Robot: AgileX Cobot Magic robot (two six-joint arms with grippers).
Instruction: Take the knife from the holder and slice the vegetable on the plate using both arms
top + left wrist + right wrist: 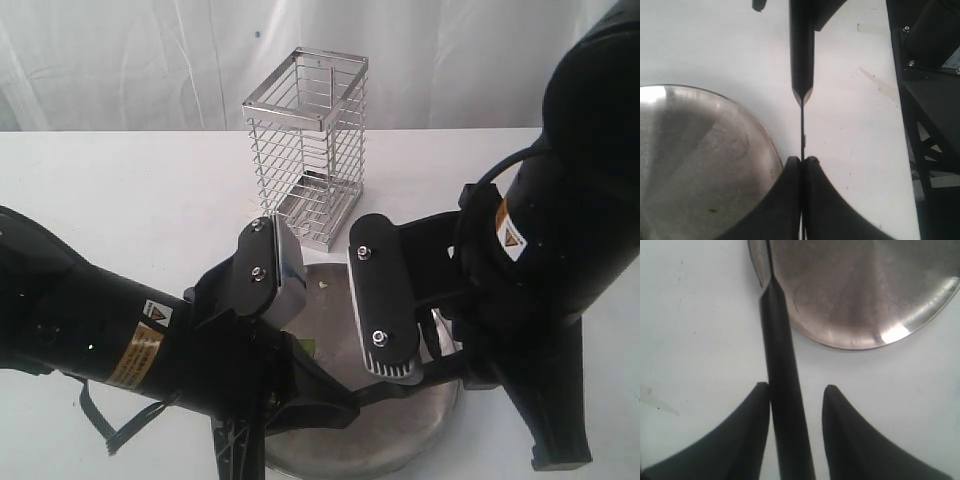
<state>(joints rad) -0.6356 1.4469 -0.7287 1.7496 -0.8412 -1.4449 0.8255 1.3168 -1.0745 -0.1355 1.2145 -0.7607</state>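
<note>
Item 1, knife [801,50]: out of the holder and carried level between the two arms. Black handle [782,365] at one end, blade seen edge-on as a thin line at the other. It hangs over the white bench [120,180] along the plate's rim.

Item 2, left jaws: pressed together on the blade, fingertips [790,172] meeting with only the thin steel between them.

Item 3, right jaws: standing apart on either side of the handle. One fingertip [760,395] lies against it and the other has a clear gap (so no grip there).

Item 4, plate [400,430]: dull grey steel, on the bench under both arms, largely covered by them from the front.

Item 5, vegetable [306,348]: only a scrap of green shows between the arms over the plate. I cannot tell more.

Item 6, holder [308,150]: wire cage, upright on the bench behind the plate

Item 7, left arm [100,330] and right arm [560,250]: black, wrists close together above the plate
</note>
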